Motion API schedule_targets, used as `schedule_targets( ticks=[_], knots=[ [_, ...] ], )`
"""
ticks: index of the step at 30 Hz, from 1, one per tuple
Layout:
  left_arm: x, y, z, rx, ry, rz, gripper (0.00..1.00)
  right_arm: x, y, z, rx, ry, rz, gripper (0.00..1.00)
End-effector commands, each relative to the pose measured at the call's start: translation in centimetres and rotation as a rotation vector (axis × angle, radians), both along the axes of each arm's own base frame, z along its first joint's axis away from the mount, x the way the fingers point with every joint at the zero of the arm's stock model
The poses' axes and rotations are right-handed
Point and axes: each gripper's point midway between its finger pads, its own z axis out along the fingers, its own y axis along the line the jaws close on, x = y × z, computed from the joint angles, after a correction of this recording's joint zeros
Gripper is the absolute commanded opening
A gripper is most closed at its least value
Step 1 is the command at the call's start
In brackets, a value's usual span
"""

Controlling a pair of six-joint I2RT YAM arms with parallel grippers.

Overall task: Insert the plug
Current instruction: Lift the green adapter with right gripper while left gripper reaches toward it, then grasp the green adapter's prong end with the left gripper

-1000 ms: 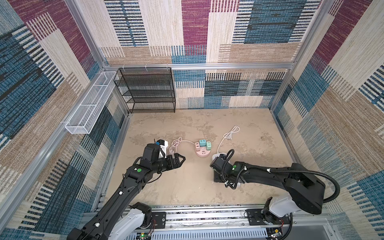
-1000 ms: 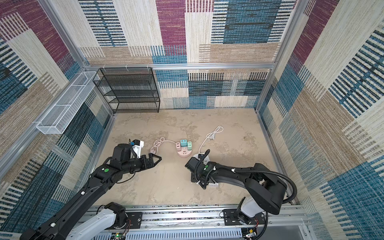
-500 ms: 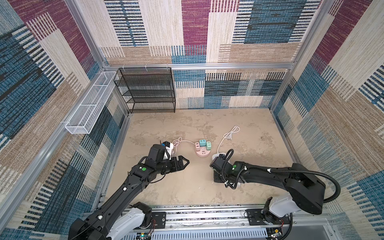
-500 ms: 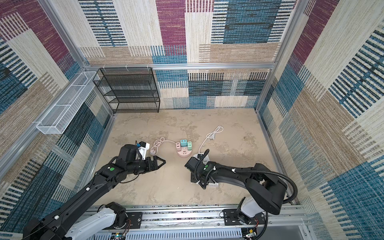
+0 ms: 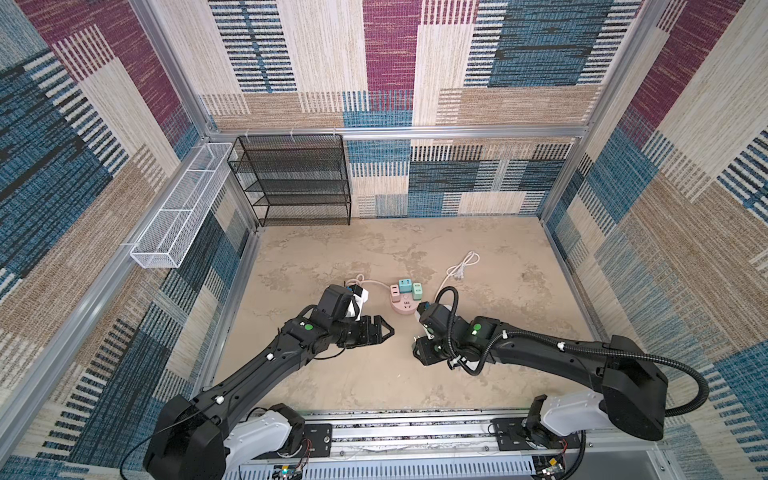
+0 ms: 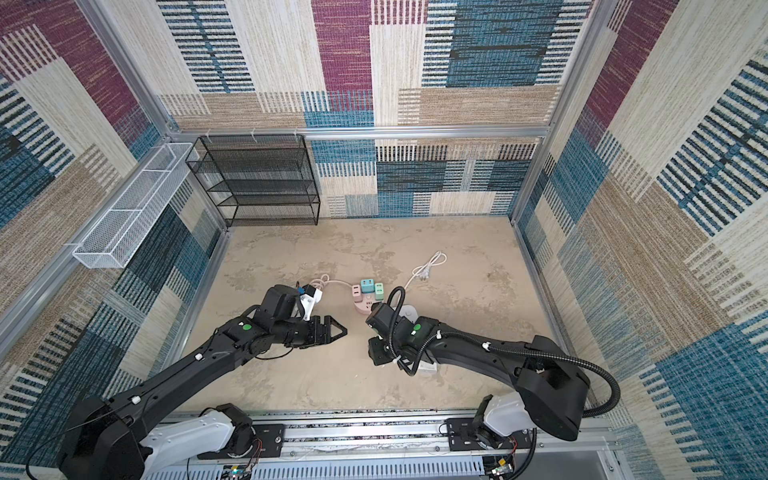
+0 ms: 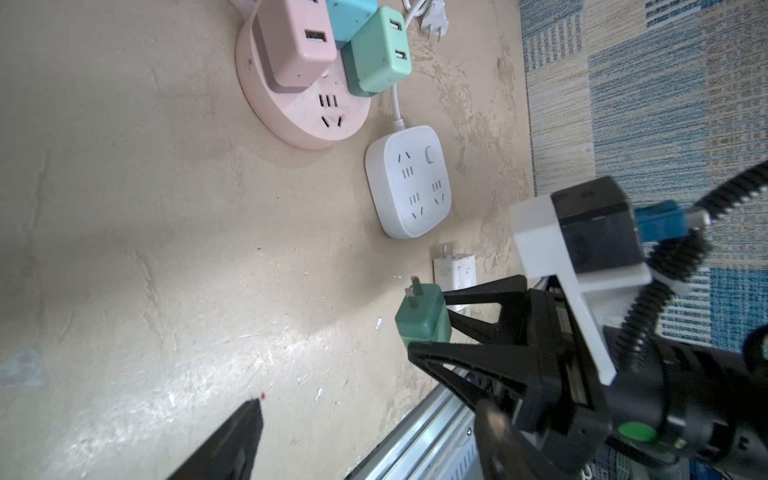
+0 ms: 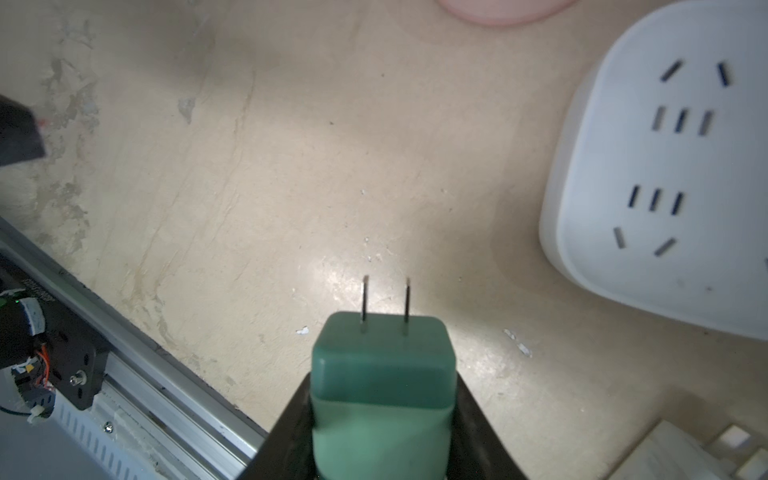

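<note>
A sandy-coloured table (image 5: 374,386) sits inside walls of patterned carpet, seen from above with two black robot arms reaching in from the near edge. On the far left a white wire basket (image 5: 178,216) hangs on the wall, and next to it a black mesh shelf (image 5: 295,178) stands in the back corner. The left pincer (image 5: 384,330) hovers above the table left of centre, its fingers spread wide with nothing between them. Just past it, at the centre, lies a round pink power strip (image 5: 401,307) with a pink (image 7: 299,41), a blue (image 7: 351,16) and a mint-green adapter (image 7: 380,54) standing in its top. To the right, the right pincer (image 7: 428,328) is clenched on a dark green plug (image 8: 382,357) - the plug is lifted above the table, its two metal prongs bare and sticking out beyond the fingertips, apart from both strips. Near it lies a square white power strip (image 7: 409,180) with its sockets facing up, and a small white plug (image 7: 455,270) rests flat on the table just beside that strip. Farther back and to the right, a looped white cable (image 5: 461,266) lies on the table - it leads to the white strip.
</note>
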Motion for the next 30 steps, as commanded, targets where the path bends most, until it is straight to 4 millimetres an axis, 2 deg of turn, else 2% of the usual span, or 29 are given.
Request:
schedule_targets(
  ticks=[1,6,18,19,20,21,26,30],
  knots=[
    [0.1,-1.0,0.7,-0.035,-0.026,-0.043,0.82,-0.2,1.8,2.1,0.07,-0.037,0.092,0.05],
    [-0.2,-1.8,0.3,-0.049,-0.001,-0.062,0.78,-0.5,3.1,3.6,0.104,-0.062,0.142,0.05],
    [-0.8,-3.3,0.3,-0.113,0.033,-0.104,0.68,0.0,4.6,5.2,0.098,-0.111,0.172,0.05],
    [-0.8,-3.5,0.5,-0.129,0.037,-0.11,0.67,0.1,4.7,5.3,0.101,-0.115,0.175,0.05],
    [-0.9,-3.7,0.5,-0.138,0.042,-0.113,0.59,0.2,4.8,5.4,0.1,-0.118,0.175,0.05],
    [-0.9,-3.8,0.5,-0.146,0.045,-0.114,0.57,0.2,4.9,5.5,0.1,-0.123,0.179,0.05],
    [-1.2,-4.4,0.7,-0.186,0.058,-0.13,0.49,0.7,5.4,5.5,0.096,-0.139,0.186,0.05],
    [-1.3,-4.5,0.7,-0.202,0.066,-0.135,0.47,1.1,5.9,5.6,0.095,-0.15,0.194,0.05]
  ],
)
